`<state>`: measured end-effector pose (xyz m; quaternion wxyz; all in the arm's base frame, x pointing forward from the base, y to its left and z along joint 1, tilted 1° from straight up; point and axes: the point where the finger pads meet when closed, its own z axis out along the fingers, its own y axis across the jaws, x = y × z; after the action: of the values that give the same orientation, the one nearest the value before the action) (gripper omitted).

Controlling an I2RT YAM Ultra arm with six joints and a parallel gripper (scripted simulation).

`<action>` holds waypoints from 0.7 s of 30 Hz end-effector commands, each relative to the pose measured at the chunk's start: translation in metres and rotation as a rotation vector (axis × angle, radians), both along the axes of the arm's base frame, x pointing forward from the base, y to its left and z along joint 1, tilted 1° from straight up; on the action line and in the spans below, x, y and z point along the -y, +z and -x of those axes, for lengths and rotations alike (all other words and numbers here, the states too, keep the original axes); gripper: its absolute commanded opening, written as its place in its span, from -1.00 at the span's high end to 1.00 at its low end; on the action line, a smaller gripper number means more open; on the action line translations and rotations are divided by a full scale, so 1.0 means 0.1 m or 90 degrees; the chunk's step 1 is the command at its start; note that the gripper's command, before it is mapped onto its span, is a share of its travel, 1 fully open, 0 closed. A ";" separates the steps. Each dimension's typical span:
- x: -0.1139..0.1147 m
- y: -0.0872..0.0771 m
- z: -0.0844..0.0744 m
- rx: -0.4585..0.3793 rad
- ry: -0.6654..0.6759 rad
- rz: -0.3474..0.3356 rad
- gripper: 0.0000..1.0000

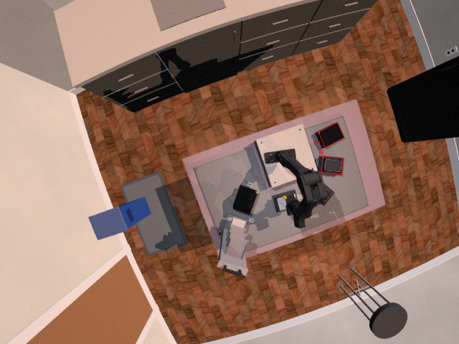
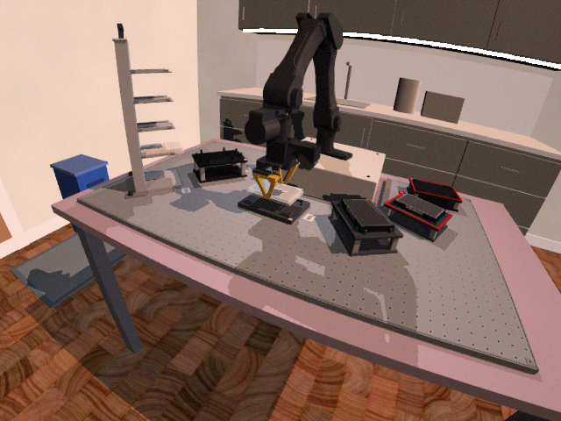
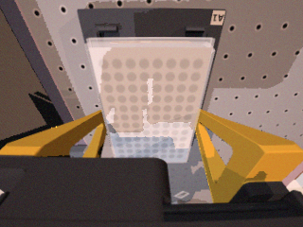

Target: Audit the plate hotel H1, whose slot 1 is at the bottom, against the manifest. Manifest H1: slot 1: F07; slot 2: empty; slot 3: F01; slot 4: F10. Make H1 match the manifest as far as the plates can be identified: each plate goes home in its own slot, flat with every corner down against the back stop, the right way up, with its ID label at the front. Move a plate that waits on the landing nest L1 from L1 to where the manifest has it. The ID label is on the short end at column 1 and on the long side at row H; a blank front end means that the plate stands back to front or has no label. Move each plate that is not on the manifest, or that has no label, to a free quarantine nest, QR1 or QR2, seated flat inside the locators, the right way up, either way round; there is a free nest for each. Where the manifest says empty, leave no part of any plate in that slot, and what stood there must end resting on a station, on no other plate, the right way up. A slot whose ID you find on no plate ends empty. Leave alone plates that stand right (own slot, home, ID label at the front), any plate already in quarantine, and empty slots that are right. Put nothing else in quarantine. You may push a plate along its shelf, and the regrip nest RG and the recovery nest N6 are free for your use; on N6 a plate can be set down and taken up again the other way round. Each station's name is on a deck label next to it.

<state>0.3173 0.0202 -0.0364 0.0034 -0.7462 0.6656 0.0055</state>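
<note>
My gripper [image 2: 274, 189] [image 3: 151, 113] has its yellow fingers on the two long sides of a clear 96-well plate [image 1: 280, 203] [image 2: 289, 194] [image 3: 151, 95], shut on it. The plate is roughly level, a little above a low black nest [image 2: 272, 211] [image 3: 161, 24]. No ID label is readable on it. Hotel H1 [image 1: 234, 265] [image 2: 129, 113] stands at the left. A pale plate [image 2: 167, 148] shows on its lowest shelf. The higher shelves look thin; their contents are too small to tell. A dark plate [image 2: 367, 212] lies on a raised black nest [image 2: 353, 233].
An empty black nest [image 1: 245, 200] [image 2: 219, 158] with upright pins stands between hotel and held plate. Two red-rimmed nests are at the right: the rear one [image 1: 343, 134] [image 2: 460, 199] is empty, the nearer one [image 1: 343, 166] [image 2: 448, 219] bears a dark plate [image 1: 332, 165] [image 2: 421, 206].
</note>
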 end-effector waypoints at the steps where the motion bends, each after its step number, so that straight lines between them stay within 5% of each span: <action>1: -0.01 0.02 -0.04 0.011 -0.001 -0.001 -0.72; 21: -0.01 -0.09 -0.04 0.011 -0.001 -0.001 -0.72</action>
<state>0.3181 0.0204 -0.0473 0.0045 -0.7463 0.6656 0.0044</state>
